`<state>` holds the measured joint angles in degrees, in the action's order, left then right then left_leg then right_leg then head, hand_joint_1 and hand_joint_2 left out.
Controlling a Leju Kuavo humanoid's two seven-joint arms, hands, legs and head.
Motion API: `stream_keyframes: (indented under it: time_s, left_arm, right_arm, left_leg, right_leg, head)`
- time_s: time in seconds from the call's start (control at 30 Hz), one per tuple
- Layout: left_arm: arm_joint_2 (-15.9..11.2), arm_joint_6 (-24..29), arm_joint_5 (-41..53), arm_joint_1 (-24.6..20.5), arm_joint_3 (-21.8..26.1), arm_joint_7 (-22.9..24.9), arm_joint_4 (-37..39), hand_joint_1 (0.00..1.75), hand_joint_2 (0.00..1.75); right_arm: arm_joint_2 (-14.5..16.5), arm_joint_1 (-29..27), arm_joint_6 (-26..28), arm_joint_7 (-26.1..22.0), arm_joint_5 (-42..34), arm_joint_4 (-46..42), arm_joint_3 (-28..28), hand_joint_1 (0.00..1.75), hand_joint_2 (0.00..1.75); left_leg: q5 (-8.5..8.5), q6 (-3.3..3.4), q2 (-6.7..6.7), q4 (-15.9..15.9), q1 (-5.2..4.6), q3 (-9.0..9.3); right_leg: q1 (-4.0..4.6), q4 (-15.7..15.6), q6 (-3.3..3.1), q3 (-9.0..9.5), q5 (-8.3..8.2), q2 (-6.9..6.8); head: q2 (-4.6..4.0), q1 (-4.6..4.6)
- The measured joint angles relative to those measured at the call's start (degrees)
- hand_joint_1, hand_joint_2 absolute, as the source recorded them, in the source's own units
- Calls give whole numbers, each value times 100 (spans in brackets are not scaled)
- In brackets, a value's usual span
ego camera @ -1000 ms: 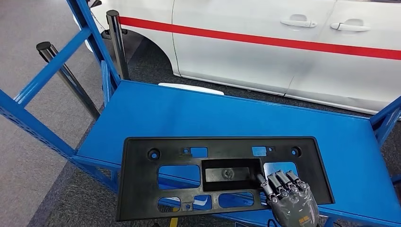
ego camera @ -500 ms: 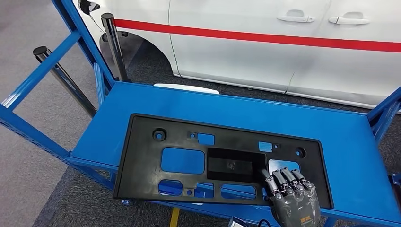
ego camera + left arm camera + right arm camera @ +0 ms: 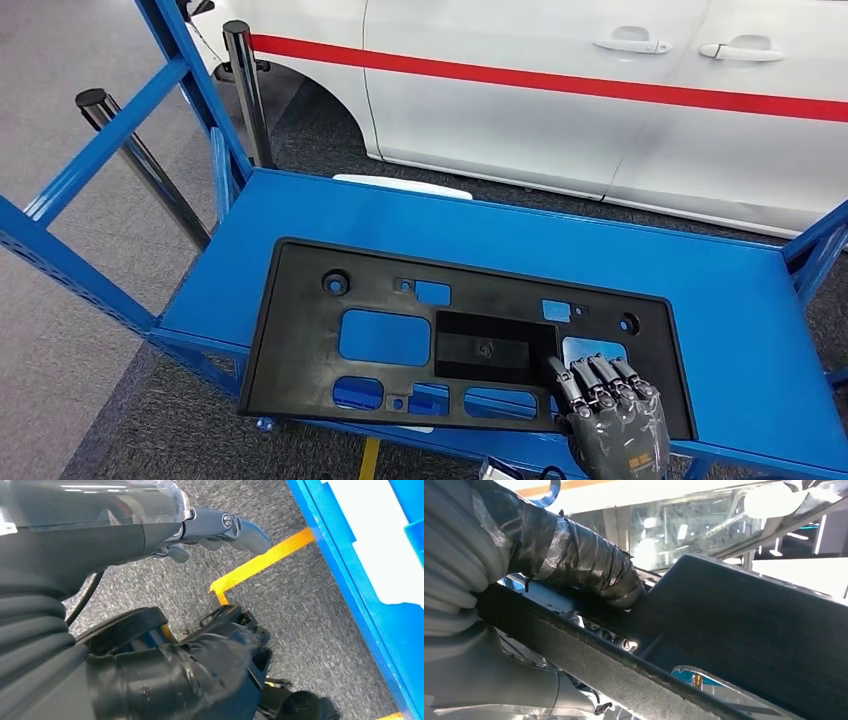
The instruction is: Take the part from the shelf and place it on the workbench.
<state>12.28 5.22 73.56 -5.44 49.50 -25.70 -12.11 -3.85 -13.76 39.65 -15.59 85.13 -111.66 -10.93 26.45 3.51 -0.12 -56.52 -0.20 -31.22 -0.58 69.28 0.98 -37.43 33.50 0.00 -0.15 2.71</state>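
The part (image 3: pixel 300 340) is a long black plastic panel with several cut-outs. It is held at a slight angle above the blue shelf (image 3: pixel 400 225), and its near edge reaches the shelf's front. My right hand (image 3: pixel 612 425) grips the panel's near right edge, fingers curled over the top. In the right wrist view the taped thumb (image 3: pixel 579 562) sits under the part (image 3: pixel 744 630). My left hand (image 3: pixel 220 525) hangs beside the shelf over the carpet with nothing in it.
A white car (image 3: pixel 560 120) with a red stripe stands just behind the shelf. Blue frame beams (image 3: pixel 100 150) and two black posts (image 3: pixel 245 90) rise at the left. A yellow floor line (image 3: pixel 260 562) runs up to the shelf's base.
The panel's left end has swung farther back over the shelf, so it now is held askew. My right hand keeps its hold and has barely shifted.
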Motion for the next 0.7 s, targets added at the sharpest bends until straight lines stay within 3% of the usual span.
stream_keyframes:
  time_s: [0.03,0.07,0.1,0.17,0.23,0.4,0.47,0.53,0.57,0.6,0.63,0.7]
  left_arm:
    - [0,-13,1,2,3,1,0,0,175]
    - [0,-32,3,7,5,1,0,0,175]
    - [0,-49,6,11,7,2,0,0,175]
    - [0,-50,13,13,7,9,0,0,175]
    - [1,84,34,12,7,81,0,0,175]
    - [10,580,137,12,7,303,0,0,175]
    - [21,654,146,12,6,343,0,0,175]
    - [27,674,105,18,10,378,1,0,175]
    - [28,675,76,23,17,392,2,0,175]
    - [30,675,54,26,27,403,2,0,175]
    - [30,675,43,27,38,410,2,0,175]
    - [30,675,40,21,51,415,2,0,175]
  right_arm:
    - [0,-1,0,6,0,13,0,175,175]
    - [0,-2,0,18,0,30,-1,175,175]
    - [0,-1,0,39,0,44,-4,175,175]
    - [-1,9,0,108,0,67,-25,175,175]
    - [-5,32,0,214,0,88,-63,175,175]
    - [-35,49,0,436,0,133,-126,175,175]
    - [-45,52,0,495,0,138,-170,175,175]
    - [-52,53,0,559,0,155,-213,175,175]
    - [-55,52,0,590,1,168,-229,175,175]
    - [-57,52,0,618,1,182,-241,175,175]
    - [-58,51,0,644,1,192,-253,175,175]
    - [-59,54,0,695,1,200,-281,175,175]
  left_leg:
    - [5,2,0,-8,-1,-4]
    - [11,0,0,-19,-1,-6]
    - [20,-9,-3,-34,3,-8]
    - [59,-47,-15,-92,17,-10]
    - [115,-112,-25,-182,6,-37]
    - [231,-246,-25,-318,16,-98]
    - [537,-299,-21,-800,36,-309]
    - [872,-330,-20,-1519,47,-637]
    - [924,-332,-20,-1739,49,-737]
    - [870,-326,-20,-1763,49,-745]
    - [713,-308,-20,-1566,48,-647]
    - [338,-248,-22,-802,38,-269]
  right_leg:
    - [-15,325,21,-157,121,0]
    - [-32,489,40,-239,133,-1]
    - [-52,446,57,-222,38,-2]
    - [-89,-193,82,84,-340,-4]
    - [-84,-783,63,364,-547,5]
    - [-65,-940,-104,408,-575,19]
    - [-73,-961,-153,413,-592,2]
    - [-60,-957,-171,403,-595,-8]
    - [-54,-953,-172,401,-596,-10]
    - [-50,-949,-172,399,-596,-10]
    - [-45,-945,-172,403,-596,-7]
    - [-33,-942,-167,413,-597,-1]
  head:
    - [0,0]
    - [0,0]
    - [0,0]
    - [0,2]
    - [0,-1]
    - [0,-9]
    - [0,-13]
    - [0,-15]
    - [0,-15]
    - [0,-15]
    - [0,-15]
    - [0,-14]
